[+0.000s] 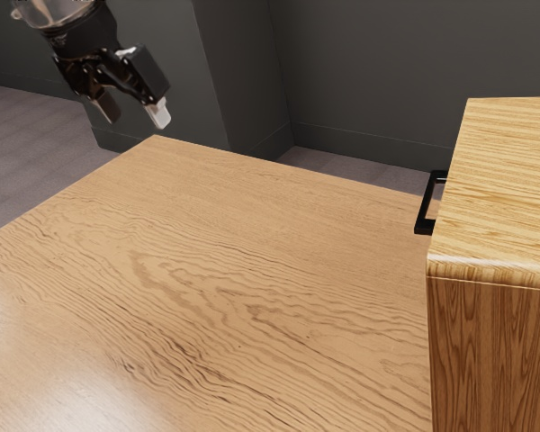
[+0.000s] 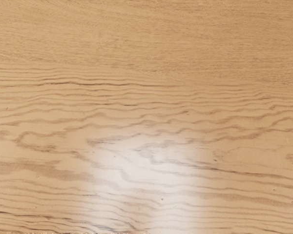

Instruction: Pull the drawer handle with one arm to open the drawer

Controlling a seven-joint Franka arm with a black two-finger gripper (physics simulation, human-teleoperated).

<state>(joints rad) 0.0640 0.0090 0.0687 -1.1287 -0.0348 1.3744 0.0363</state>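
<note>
Jaws wide, empty, well apart from handle [image 1: 429, 202]; risk: long reach arrives misaligned, strikes cabinet [image 1: 497, 297] beside handle, misses grip.

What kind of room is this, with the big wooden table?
Probably a bare test room for a robot, not a home. There is a big wooden table, a wooden drawer cabinet with a black handle at one side, plain dark grey walls behind, and a robot arm overhead.
</note>
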